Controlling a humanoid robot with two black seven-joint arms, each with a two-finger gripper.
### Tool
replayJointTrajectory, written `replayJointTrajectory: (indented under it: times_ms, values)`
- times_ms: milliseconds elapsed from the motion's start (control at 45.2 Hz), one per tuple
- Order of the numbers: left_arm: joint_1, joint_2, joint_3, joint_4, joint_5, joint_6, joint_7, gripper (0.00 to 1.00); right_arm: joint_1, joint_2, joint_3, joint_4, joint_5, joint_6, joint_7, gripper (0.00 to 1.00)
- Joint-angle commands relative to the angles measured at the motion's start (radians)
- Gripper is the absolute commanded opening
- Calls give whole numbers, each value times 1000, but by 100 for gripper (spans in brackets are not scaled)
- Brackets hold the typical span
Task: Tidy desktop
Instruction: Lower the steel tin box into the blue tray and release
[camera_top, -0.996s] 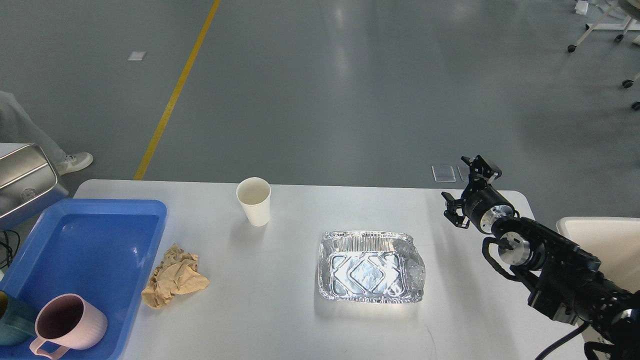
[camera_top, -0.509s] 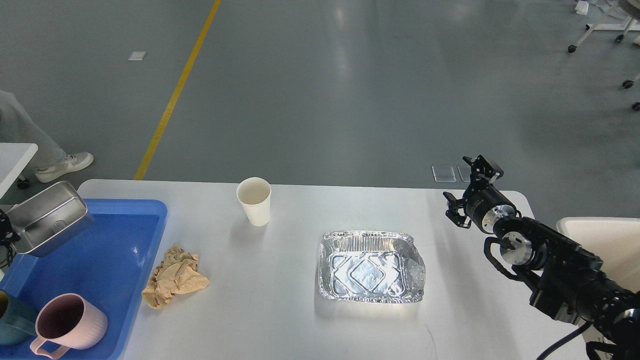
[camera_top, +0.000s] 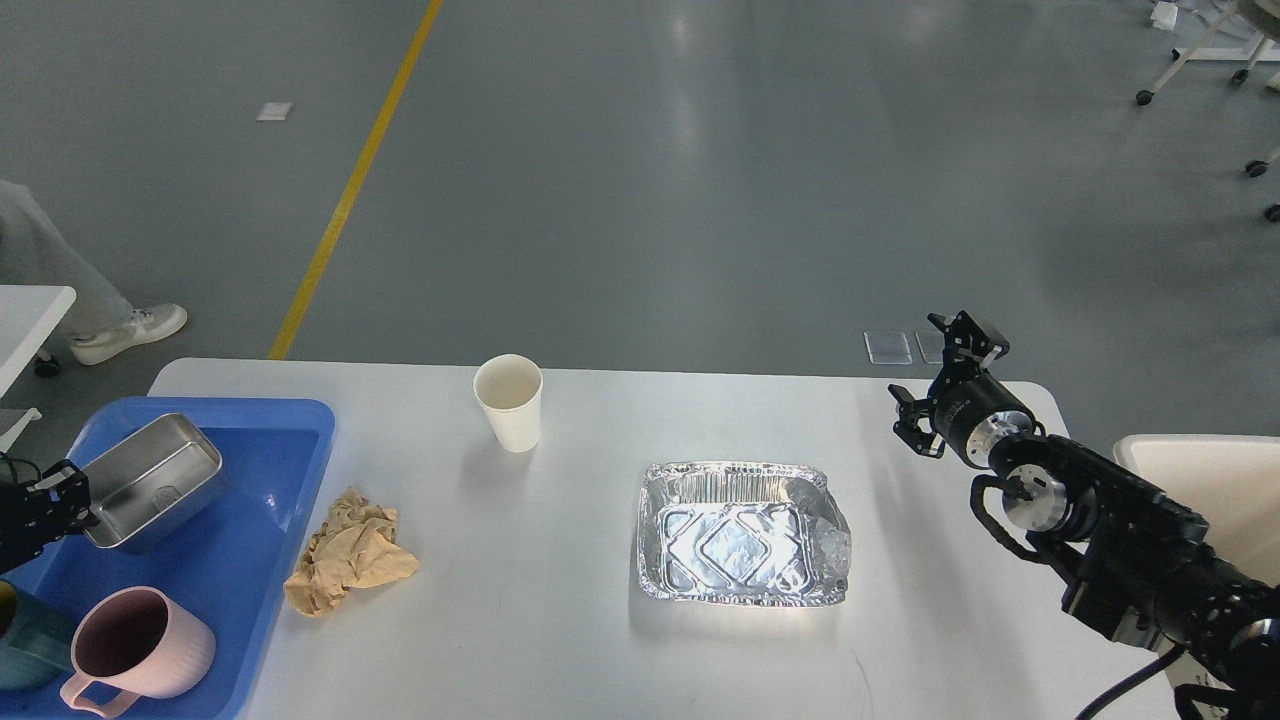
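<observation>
The white desktop (camera_top: 590, 630) carries a white paper cup (camera_top: 509, 402), a crumpled brown paper (camera_top: 350, 553) and an empty foil tray (camera_top: 740, 535). My left gripper (camera_top: 55, 500) is at the far left edge, shut on the left rim of a steel box (camera_top: 155, 478), which sits tilted in the blue tray (camera_top: 300, 415). My right gripper (camera_top: 932, 378) is open and empty above the desktop's far right corner, to the right of the foil tray.
A pink mug (camera_top: 135, 650) and a teal item (camera_top: 25, 650) lie in the blue tray's near end. A cream-white bin (camera_top: 1200, 465) stands off the right edge. A person's leg and shoe (camera_top: 120, 328) are on the floor at far left.
My left gripper has brought the steel box down and to the right, from above the tray's left edge into the blue tray. My right arm has barely moved.
</observation>
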Motion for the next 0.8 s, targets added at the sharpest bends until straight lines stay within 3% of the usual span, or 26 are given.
replayJointTrajectory:
  times_ms: [0,310,376,487,620,642,708,775]
  values:
    - [7,-16,-1,16,-1,13,-2,2,0,0,0,-1,-2,0,0,100]
    - [19,-44,-3,16,-3,38,-6,9,2,0,0,0,-2,0,0,100]
    - [20,-48,-6,16,-3,41,-11,16,2,0,0,0,-2,0,0,100]
    - [22,-48,-12,16,-6,53,-17,39,2,0,0,0,-2,0,0,100]
    - [27,-47,-14,16,-59,67,-18,56,5,0,0,0,-2,0,0,100]
    - [27,-41,-14,16,-97,64,-18,64,5,0,0,0,-2,0,0,100]
    - [24,-36,-15,16,-150,61,-18,76,6,2,0,0,-2,0,0,100]
    - [19,-30,-18,14,-203,52,-18,80,8,2,0,0,-2,0,0,100]
